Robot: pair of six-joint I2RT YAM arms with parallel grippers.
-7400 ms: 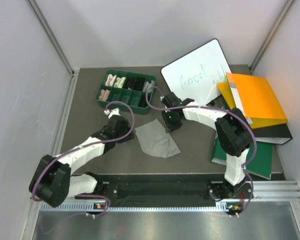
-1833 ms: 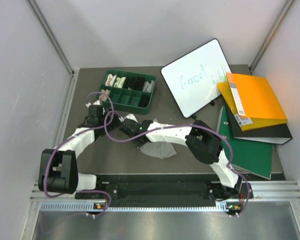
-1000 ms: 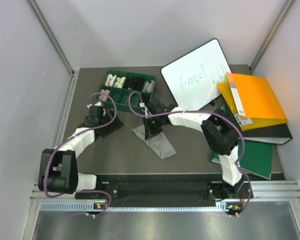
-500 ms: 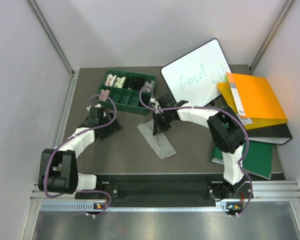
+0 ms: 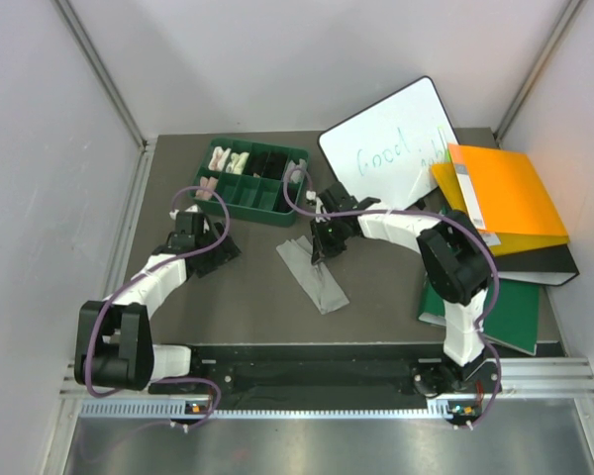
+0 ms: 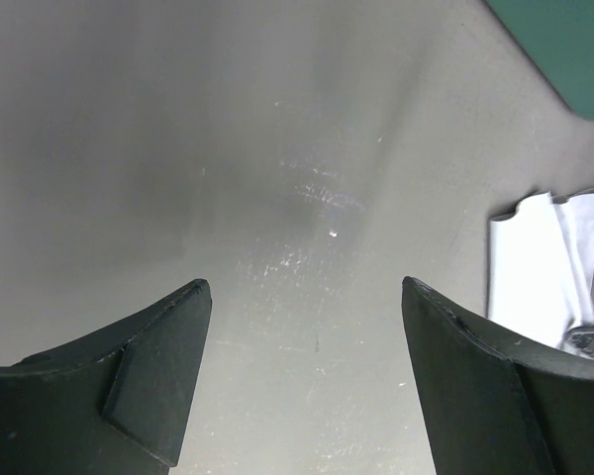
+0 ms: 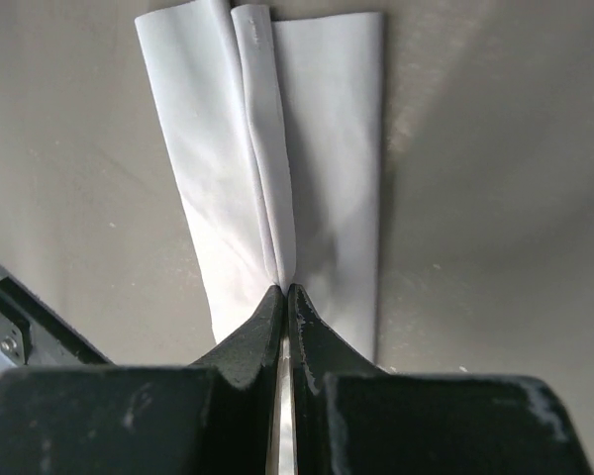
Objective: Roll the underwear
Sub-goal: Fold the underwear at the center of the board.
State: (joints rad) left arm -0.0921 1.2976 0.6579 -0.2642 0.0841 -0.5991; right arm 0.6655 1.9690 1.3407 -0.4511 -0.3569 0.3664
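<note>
Although the grey underwear point(image 5: 313, 273) already lies folded lengthwise into a narrow strip, no roll has been started; neither end shows any coil. The strip rests flat near the middle of the desk point(image 5: 240, 302), slanting from its far-left end to its near-right end, with one long flap laid over the middle and a raised crease running down its length.

The right tool point(image 7: 283, 293) has its fingers pressed together on the far end of that strip, and the crease runs straight into the tips, so I judge it is pinching a thin fold of cloth. The left tool point(image 6: 305, 287) stands with its fingers wide apart and nothing between them. It hangs over bare desk to the left, well apart from the cloth and just near of the green tray point(image 5: 221, 191).

As I read it, the folding is about done and the rolling proper is all still to do: one end must be turned over on itself and wound along the strip. The finished roll likely belongs in the tray among the small cloth rolls point(image 5: 229, 158) — a guess. Only this one piece shows lying loose on the desk.
</note>
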